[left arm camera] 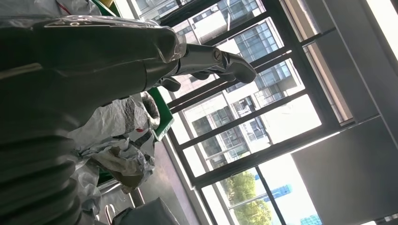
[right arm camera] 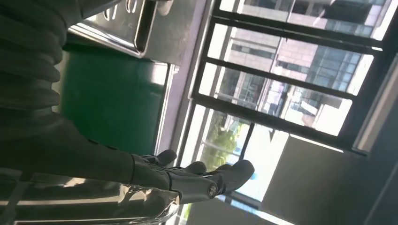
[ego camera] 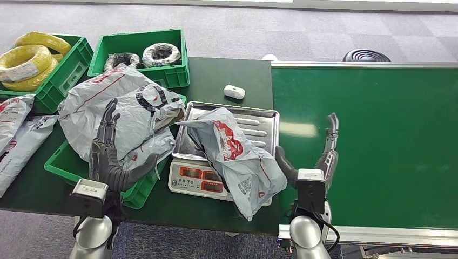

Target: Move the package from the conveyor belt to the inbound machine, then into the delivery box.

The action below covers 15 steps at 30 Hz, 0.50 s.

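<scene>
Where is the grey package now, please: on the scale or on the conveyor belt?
On the scale: the grey package lies across its steel tray, overhanging the front.

Parcel-sorting station, conveyor belt [ego camera: 378, 140], weighing scale [ego camera: 197, 181], green crates [ego camera: 137, 46]

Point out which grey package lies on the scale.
The grey package with red print, draped over the scale's steel tray; the others fill the green crate or lie beside it.

L hand [left arm camera: 70, 70], fingers [left arm camera: 220, 63] extended, windows [left arm camera: 263, 108]
</scene>
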### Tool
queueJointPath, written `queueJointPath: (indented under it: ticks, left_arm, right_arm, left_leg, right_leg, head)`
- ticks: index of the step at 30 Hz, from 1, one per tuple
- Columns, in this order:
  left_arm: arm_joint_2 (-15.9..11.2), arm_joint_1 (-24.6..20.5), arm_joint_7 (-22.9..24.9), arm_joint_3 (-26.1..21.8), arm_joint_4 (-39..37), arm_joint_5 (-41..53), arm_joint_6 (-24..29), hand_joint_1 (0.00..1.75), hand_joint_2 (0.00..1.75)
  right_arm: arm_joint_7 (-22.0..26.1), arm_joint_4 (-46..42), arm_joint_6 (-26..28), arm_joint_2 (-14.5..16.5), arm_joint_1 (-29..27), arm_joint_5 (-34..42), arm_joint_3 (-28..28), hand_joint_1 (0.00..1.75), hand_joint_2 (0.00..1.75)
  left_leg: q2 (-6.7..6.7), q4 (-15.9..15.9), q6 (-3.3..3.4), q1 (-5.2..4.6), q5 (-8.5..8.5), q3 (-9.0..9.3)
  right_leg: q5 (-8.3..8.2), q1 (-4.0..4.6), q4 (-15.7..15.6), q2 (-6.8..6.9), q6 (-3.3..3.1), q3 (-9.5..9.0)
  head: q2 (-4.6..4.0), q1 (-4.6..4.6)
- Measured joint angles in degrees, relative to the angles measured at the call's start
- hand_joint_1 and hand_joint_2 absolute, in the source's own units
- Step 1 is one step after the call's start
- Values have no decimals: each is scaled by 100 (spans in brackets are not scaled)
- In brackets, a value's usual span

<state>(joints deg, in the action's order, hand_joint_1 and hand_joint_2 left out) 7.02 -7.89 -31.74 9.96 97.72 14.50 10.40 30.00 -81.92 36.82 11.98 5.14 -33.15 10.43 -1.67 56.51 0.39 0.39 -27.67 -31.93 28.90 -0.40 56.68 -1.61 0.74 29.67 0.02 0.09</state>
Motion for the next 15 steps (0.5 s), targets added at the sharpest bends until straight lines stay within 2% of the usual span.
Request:
queueJointPath:
  ticks: [5, 10, 15]
  left_arm:
    - [-3, 0, 0, -2, -2, 39, -25, 0, 175]
    - [4, -19, 2, -3, -77, 67, -53, 0, 175]
    - [15, -135, 59, -4, -276, 67, -121, 0, 175]
  right_arm:
    - [349, -690, 291, 77, -331, -212, -226, 0, 175]
    - [622, -1300, 318, 380, -578, -613, -671, 0, 175]
    - [772, -1875, 318, 628, -709, -605, -1210, 0, 175]
  left_leg:
    - [0, 0, 0, 0, 0, -1]
    - [1, 0, -1, 0, -1, 0]
    - [2, 0, 0, 0, 0, 2]
  right_leg:
    - [0, 0, 0, 0, 0, 3]
    - [0, 0, 0, -2, 0, 7]
    - [0, -1, 0, -2, 0, 4]
  head:
    - [0, 0]
    - [0, 0]
    - [0, 0]
